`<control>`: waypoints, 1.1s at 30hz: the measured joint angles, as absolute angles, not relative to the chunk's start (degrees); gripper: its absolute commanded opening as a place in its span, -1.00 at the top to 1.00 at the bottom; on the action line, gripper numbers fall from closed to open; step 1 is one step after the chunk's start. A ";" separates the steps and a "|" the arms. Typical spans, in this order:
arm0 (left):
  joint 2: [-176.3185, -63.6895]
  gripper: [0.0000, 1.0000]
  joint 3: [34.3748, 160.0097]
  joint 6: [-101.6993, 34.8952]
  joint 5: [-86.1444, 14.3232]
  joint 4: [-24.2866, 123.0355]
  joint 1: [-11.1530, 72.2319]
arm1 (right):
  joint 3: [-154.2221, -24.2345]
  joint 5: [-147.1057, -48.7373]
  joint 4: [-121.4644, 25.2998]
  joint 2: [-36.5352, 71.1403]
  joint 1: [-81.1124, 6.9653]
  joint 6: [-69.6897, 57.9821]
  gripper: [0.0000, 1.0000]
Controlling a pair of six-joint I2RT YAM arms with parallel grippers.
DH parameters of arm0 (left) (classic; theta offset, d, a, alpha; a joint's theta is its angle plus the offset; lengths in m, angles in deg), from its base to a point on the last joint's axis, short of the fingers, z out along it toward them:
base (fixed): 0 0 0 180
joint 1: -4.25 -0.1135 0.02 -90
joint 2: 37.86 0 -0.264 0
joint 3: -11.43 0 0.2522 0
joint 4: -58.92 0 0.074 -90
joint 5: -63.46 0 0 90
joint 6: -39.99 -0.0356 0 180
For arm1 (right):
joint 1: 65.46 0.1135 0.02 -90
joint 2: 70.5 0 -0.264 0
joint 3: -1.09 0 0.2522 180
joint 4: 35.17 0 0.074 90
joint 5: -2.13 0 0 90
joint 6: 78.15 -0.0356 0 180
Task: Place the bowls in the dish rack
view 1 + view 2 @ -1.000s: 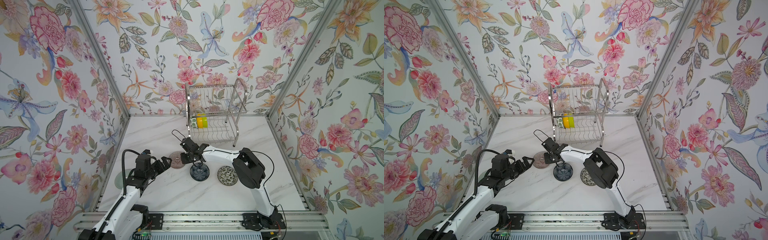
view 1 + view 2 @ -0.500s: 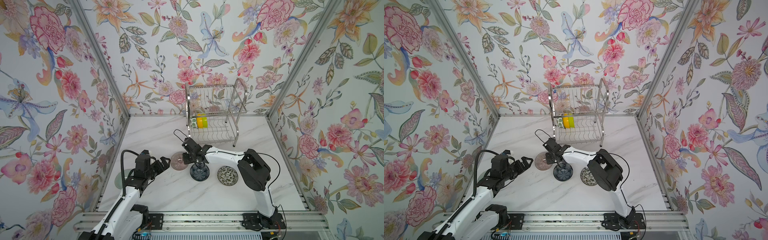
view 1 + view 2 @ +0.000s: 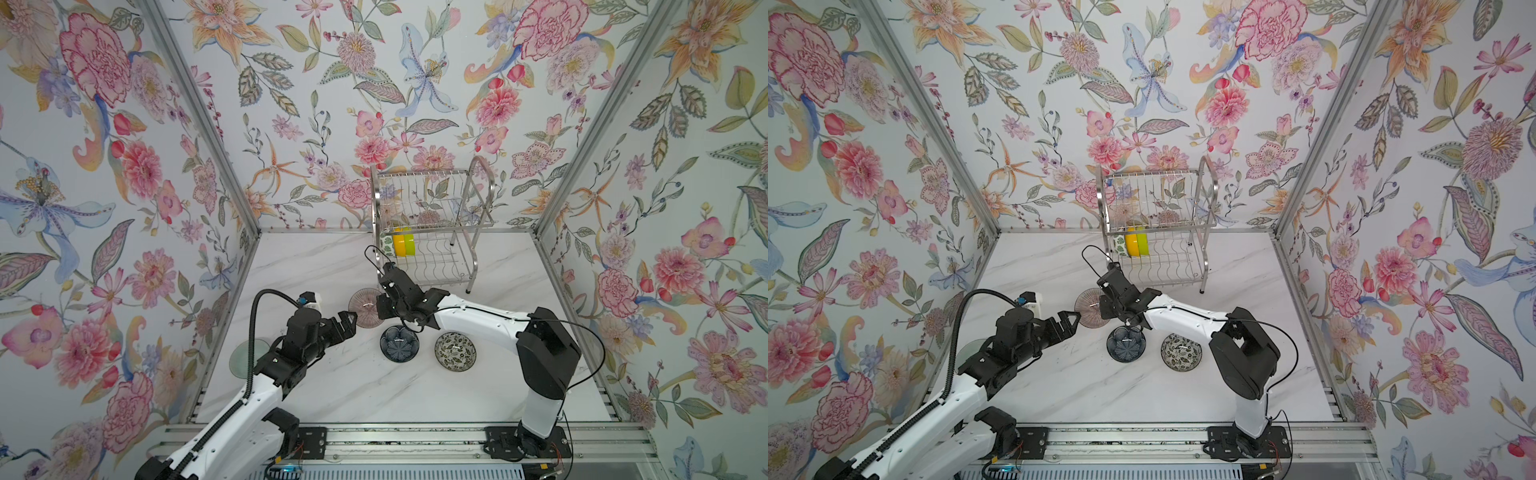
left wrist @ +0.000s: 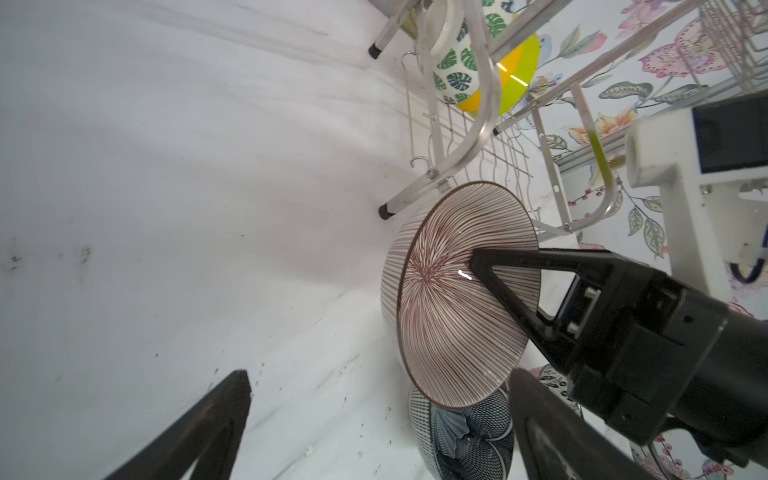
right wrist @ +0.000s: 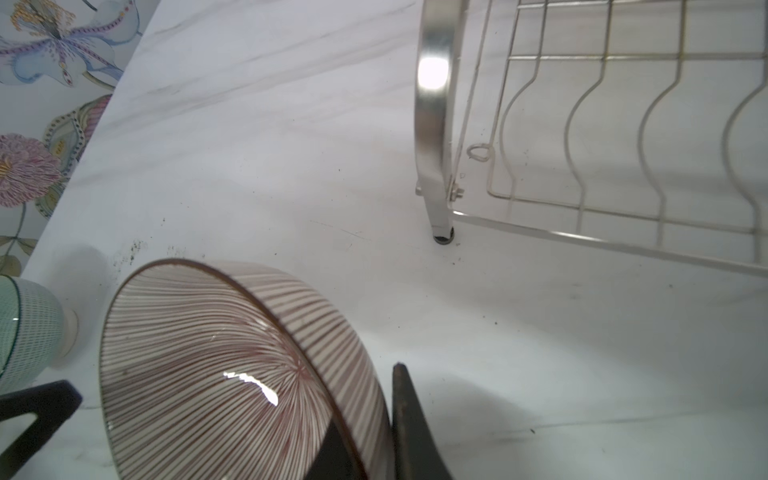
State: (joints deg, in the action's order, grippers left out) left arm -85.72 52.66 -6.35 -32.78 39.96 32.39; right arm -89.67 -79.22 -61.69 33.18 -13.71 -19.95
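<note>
Three bowls lie loose nearby: pale green bowl [image 3: 240,358] at left, dark blue bowl [image 3: 400,344] and floral bowl [image 3: 455,351] centre. The left gripper [image 3: 343,328] gapes empty; the right gripper [image 3: 380,305] pinches the striped pink bowl [image 3: 362,306] by the rim, mouth facing left. Beyond, three racked bowls [image 3: 400,245] stand edgewise in the dish rack [image 3: 419,195].

Bright, even overhead light, soft diffuse shadows on table [image 5: 291,166], specular glare on striped bowl [image 5: 208,374] in right gripper [image 5: 365,415] and dish rack [image 5: 432,104] tube ahead of it, wrist-view edges curved
</note>
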 measured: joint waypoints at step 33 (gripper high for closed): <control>-109.65 0.85 62.91 0.58 -11.78 57.23 48.89 | -66.54 -76.10 -36.64 16.74 -16.11 -19.86 1.00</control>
State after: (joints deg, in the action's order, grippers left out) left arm -109.65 62.91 0.58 -11.78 57.23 48.89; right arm -66.54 -76.10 -36.64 16.74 -16.11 -19.86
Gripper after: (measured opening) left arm 0.156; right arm 0.109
